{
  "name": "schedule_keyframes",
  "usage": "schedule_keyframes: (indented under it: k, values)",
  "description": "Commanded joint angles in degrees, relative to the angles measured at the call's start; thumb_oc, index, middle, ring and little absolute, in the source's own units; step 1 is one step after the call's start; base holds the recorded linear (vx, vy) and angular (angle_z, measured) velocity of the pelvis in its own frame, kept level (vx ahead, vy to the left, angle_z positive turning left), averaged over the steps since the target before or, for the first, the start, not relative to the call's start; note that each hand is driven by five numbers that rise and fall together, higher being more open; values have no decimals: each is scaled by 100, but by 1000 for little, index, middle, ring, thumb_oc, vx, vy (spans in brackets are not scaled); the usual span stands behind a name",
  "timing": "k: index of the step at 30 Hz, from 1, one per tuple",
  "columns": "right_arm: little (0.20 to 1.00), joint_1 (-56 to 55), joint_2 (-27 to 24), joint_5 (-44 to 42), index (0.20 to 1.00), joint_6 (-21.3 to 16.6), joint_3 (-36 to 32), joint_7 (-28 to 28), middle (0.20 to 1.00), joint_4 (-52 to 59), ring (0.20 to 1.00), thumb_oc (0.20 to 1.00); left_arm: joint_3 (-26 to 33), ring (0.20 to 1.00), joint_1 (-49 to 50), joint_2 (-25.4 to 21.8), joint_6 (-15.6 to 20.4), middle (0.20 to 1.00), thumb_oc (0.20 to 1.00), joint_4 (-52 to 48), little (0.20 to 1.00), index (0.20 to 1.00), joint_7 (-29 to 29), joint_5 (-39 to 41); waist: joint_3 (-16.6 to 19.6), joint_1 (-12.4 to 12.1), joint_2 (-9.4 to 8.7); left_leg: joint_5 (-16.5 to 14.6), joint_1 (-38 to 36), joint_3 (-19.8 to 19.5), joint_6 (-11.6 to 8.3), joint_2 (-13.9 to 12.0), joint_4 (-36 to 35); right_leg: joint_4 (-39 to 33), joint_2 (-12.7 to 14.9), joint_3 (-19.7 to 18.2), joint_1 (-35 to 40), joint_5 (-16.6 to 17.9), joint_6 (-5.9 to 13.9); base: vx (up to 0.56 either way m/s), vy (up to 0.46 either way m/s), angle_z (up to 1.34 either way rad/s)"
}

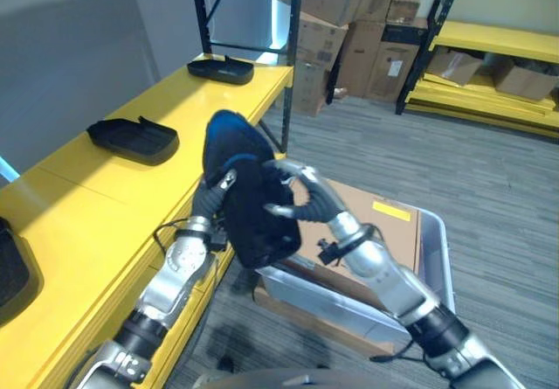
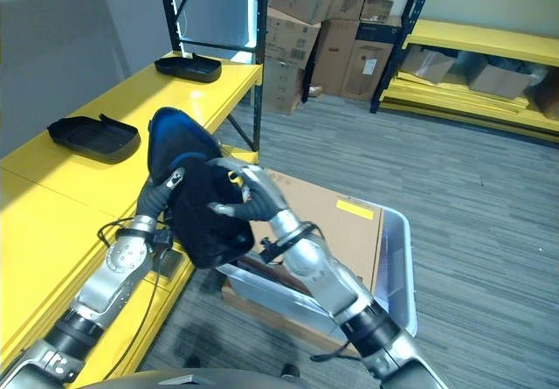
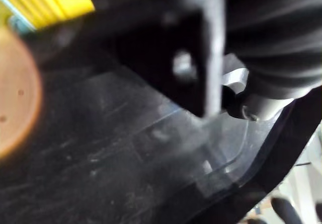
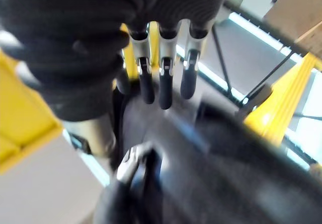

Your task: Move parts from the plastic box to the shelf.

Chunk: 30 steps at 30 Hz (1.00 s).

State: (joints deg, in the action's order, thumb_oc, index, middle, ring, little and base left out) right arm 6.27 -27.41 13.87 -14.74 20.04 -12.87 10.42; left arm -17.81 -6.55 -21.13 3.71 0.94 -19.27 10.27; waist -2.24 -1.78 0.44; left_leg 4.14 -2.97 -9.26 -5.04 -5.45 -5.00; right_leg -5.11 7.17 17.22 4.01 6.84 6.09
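A large black moulded part [image 1: 251, 214] with a blue sheen at its top is held upright in the air between the yellow shelf [image 1: 105, 197] and the grey plastic box [image 1: 435, 258]. My left hand [image 1: 212, 198] grips its shelf-side edge, a finger laid across its face. My right hand [image 1: 306, 198] is opening at the box-side edge, fingers [image 4: 163, 83] and thumb spread apart. Close up in the left wrist view, the part's glossy inner surface [image 3: 100, 158] lies right against the hand.
Two black parts [image 1: 135, 138] [image 1: 221, 69] lie on the shelf top, a third [image 1: 13, 275] at the near left edge. The box holds a brown cardboard carton [image 1: 376, 218]. A black upright post [image 1: 291, 48] stands at the shelf's far corner. Cardboard cartons [image 1: 349, 22] and another yellow rack [image 1: 489, 57] stand behind.
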Motion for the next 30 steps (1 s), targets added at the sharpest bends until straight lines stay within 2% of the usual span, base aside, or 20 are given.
schedule_keyframes:
  k: [1, 3, 7, 11, 13, 14, 16, 17, 18, 19, 20, 21, 23, 25, 26, 27, 28, 29, 30]
  values:
    - [1000, 5, 140, -1118, 1000, -345, -434, -253, 1000, -23, 1000, 1000, 448, 200, -291, -438, 315, 200, 200, 12, 200, 200, -578, -1344, 23, 27, -284, -749, -267, 253, 199, 242, 14, 69, -3, 67, 328, -918, 29, 15, -10, -20]
    - [1000, -621, 47, -1261, 1000, -284, -894, -127, 1000, -635, 1000, 1000, 891, 200, 175, -587, 425, 200, 200, 115, 200, 200, -692, -1913, 8, 41, -299, -761, -278, 286, 203, 247, 3, 68, -1, 33, 311, -902, 42, 12, -17, -17]
    - [1000, -1256, -45, -1293, 1000, -124, -1043, 181, 1000, -1950, 1000, 1000, 1434, 200, 580, -558, 653, 200, 200, 320, 200, 200, -915, -2027, -42, 6, -340, -755, -280, 308, 182, 227, 0, 83, -16, 3, 274, -893, 46, 4, -41, -7]
    - [1000, -1215, 189, -1435, 1000, 234, -755, 490, 1000, -3898, 1000, 1000, 1697, 200, 623, -423, 1019, 200, 200, 116, 200, 200, -713, -1306, -173, -142, -361, -704, -217, 164, 77, 172, 22, 108, -67, 120, 283, -951, -13, -24, -94, 3]
    - [1000, -900, 394, -1560, 1000, 479, -423, 797, 1000, -5040, 1000, 1000, 1812, 200, 553, -380, 1337, 200, 200, -447, 200, 200, -304, -521, -363, -383, -376, -607, -12, -58, -51, 107, 177, 63, -128, 312, 298, -986, -96, -58, -193, 15]
    - [1000, -879, 399, -1563, 1000, 468, -420, 797, 1000, -5060, 1000, 1000, 1821, 200, 551, -383, 1330, 200, 200, -458, 200, 200, -296, -516, -363, -367, -387, -584, 19, -72, -45, 125, 187, 57, -113, 326, 281, -963, -92, -63, -179, 33]
    - [1000, -640, 664, -1679, 1000, 609, -230, 966, 1000, -5790, 1000, 1000, 1874, 200, 538, -390, 1493, 200, 200, -1000, 200, 200, 5, -151, -493, -630, -344, -470, 220, -239, -183, 78, 358, 17, -184, 458, 295, -1037, -148, -29, -120, 37]
    - [1000, -619, 672, -1681, 1000, 596, -228, 965, 1000, -5813, 1000, 1000, 1885, 200, 539, -394, 1484, 200, 200, -1015, 200, 200, 14, -145, -491, -612, -355, -442, 253, -254, -177, 96, 364, 13, -169, 473, 274, -1013, -143, -69, -144, 56]
    - [1000, -295, 1057, -1635, 1000, 745, -34, 1077, 1000, -6775, 1000, 1000, 1968, 200, 505, -361, 1587, 200, 200, -1469, 200, 200, 280, 198, -612, -903, -275, -148, 558, -460, -363, 43, 419, 11, -208, 654, 194, -1081, -185, -155, -126, 71]
    - [1000, 67, 1328, -1241, 1000, 874, 310, 1236, 1000, -7520, 1000, 1000, 1963, 200, 379, -313, 1658, 200, 200, -1747, 200, 200, 494, 331, -765, -1214, -162, 310, 967, -598, -566, -17, 499, 11, -190, 929, 114, -1163, -194, -194, -156, 80]
    - [1000, 160, 1376, -891, 1000, 907, 551, 1340, 1000, -7689, 1000, 1000, 1970, 200, 358, -292, 1673, 200, 200, -1897, 200, 200, 561, 314, -816, -1385, -108, 544, 1156, -606, -601, -16, 536, 11, -155, 1117, 63, -1176, -199, -179, -93, 81]
    - [1000, 165, 1402, -702, 1000, 934, 642, 1383, 1000, -7814, 1000, 1000, 1944, 200, 367, -260, 1704, 200, 200, -1990, 200, 200, 649, 352, -839, -1506, -83, 635, 1237, -549, -602, -27, 551, 11, -139, 1260, 25, -1191, -206, -82, -152, 85]
    - [1000, 154, 1395, -596, 1000, 1036, 493, 1426, 1000, -8245, 1000, 1000, 1956, 200, 505, -210, 1697, 200, 200, -2207, 200, 200, 862, 492, -797, -1579, -97, 455, 1372, -239, -592, -54, 777, 11, -97, 1511, 25, -1353, -214, -72, -156, 173]
    - [1000, 181, 1287, -713, 1000, 1170, 48, 1271, 1000, -8681, 1000, 1000, 1958, 200, 634, -267, 1654, 200, 200, -2415, 200, 200, 1067, 483, -757, -1608, -49, 170, 1315, 287, -466, -112, 1094, 11, -18, 1871, 40, -1309, -250, -145, -44, 186]
    - [1000, 195, 1222, -811, 1000, 1221, -144, 1171, 1000, -8798, 1000, 1000, 2002, 200, 685, -316, 1648, 200, 200, -2463, 200, 200, 1071, 473, -736, -1609, -43, 17, 1256, 473, -392, -113, 1226, 11, 20, 1994, 29, -1283, -279, -87, 5, 120]
    - [1000, 202, 1227, -813, 1000, 1215, -154, 1164, 1000, -8814, 1000, 1000, 1998, 200, 693, -315, 1633, 200, 200, -2489, 200, 200, 1072, 475, -741, -1613, -38, -28, 1273, 467, -381, -109, 1284, 11, 22, 2002, 41, -1287, -271, -102, 14, 97]
    - [1000, 209, 1158, -1001, 1000, 1237, -425, 1036, 1000, -8859, 1000, 1000, 2113, 200, 711, -393, 1650, 200, 200, -2505, 200, 200, 1026, 351, -705, -1579, -57, -174, 1162, 749, -309, -151, 1485, 11, 61, 2144, 37, -1232, -314, -101, 32, 137]
    - [1000, 195, 1205, -1355, 1000, 1242, -686, 976, 1000, -8828, 1000, 1000, 2175, 200, 721, -441, 1656, 200, 200, -2583, 200, 200, 946, 316, -646, -1536, -66, -568, 979, 1044, -261, -207, 1753, 13, 123, 2398, 63, -1208, -334, -131, 47, 117]
    - [1000, 132, 1232, -1505, 1000, 1216, -765, 1036, 1000, -8769, 1000, 1000, 2191, 200, 718, -472, 1674, 200, 200, -2586, 200, 200, 948, 286, -589, -1457, -79, -709, 782, 1286, -250, -295, 1763, 21, 153, 2566, 77, -1197, -345, -104, 70, 97]
